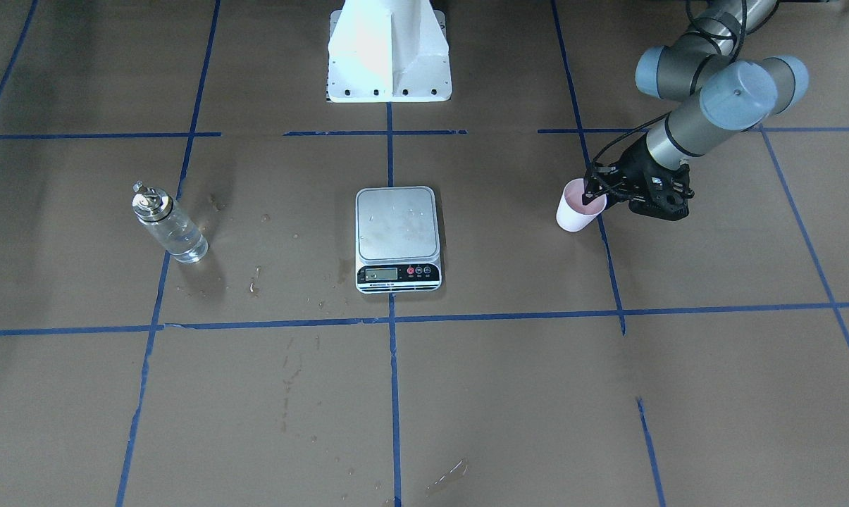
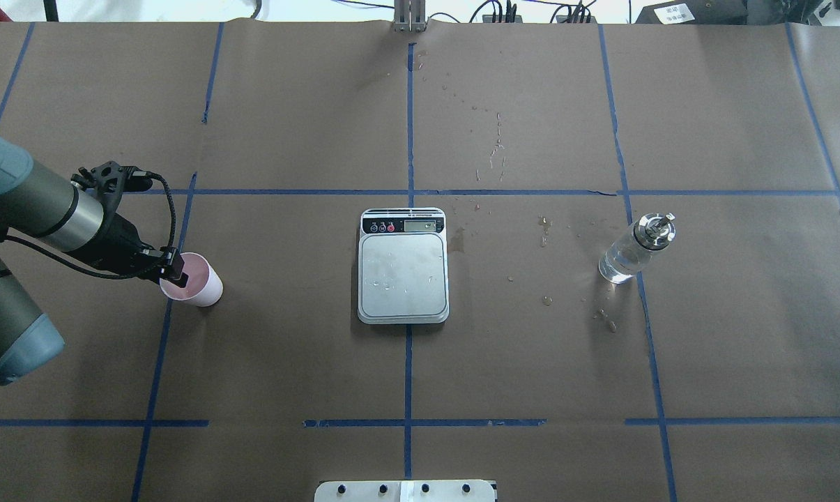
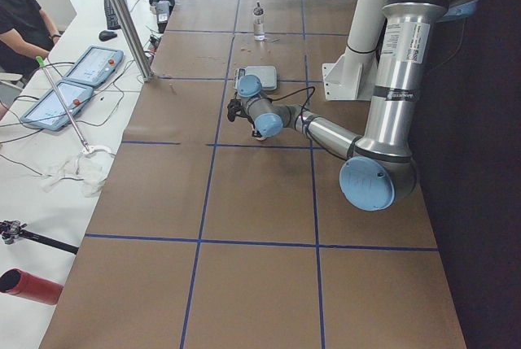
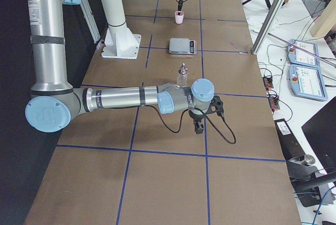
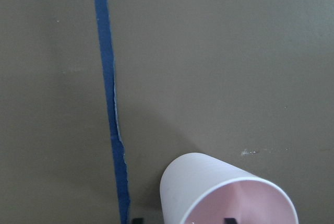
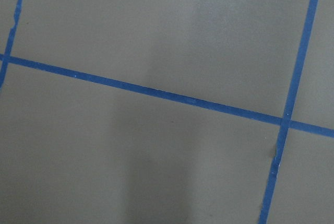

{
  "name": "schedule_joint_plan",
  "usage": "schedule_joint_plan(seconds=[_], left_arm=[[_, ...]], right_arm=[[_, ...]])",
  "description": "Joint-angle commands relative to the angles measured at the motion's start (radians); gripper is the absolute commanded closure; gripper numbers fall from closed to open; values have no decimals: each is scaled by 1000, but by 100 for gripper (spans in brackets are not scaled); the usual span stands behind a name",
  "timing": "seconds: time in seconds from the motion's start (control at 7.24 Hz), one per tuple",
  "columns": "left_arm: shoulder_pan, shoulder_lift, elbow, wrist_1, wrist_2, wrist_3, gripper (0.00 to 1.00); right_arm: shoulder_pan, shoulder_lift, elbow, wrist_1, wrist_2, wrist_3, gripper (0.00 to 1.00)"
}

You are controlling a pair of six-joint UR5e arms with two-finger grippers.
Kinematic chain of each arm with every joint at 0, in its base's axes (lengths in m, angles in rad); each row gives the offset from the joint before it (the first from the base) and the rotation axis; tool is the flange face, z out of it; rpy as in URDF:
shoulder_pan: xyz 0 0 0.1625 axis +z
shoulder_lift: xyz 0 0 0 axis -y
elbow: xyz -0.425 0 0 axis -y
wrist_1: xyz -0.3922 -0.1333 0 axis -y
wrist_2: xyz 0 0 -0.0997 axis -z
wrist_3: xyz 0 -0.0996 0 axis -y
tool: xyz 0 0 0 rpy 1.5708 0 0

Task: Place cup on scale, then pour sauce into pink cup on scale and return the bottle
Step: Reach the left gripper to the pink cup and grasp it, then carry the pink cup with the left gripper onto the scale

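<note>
Left jaws astride cup (image 2: 207,289) rim | cup on table (image 2: 531,362) | bottle (image 2: 625,258) upright

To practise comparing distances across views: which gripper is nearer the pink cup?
Left. The left gripper straddles the pink cup at its rim, one finger inside. The right gripper hangs far off towards the other end, beyond the scale and the glass bottle.

Nothing truly legible. Tiny pale print beside the buttons on the black front strip of the scale (image 1: 398,238), too small to make out. White sticker (image 3: 413,40) with dark print on the upright link of the left arm, blurred. White label (image 2: 673,12) with dark characters on a black box beyond the surface's far edge, unreadable.
</note>
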Motion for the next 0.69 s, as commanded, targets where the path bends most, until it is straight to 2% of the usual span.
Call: schedule_joint_plan(seconds=[0.0, 0.14, 0.41, 0.55], left_arm=[[-1, 0, -4, 25, -4, -29, 100], [-1, -37, -50, 75, -6, -99, 100], [7, -293, -82, 360, 11, -257, 100], [42, -399, -78, 413, 87, -364, 100]], right_arm=[[0, 0, 0, -1, 13, 0, 0], [0, 0, 2, 0, 24, 0, 0], [0, 0, 6, 0, 26, 2, 0], [0, 0, 9, -1, 42, 2, 0]])
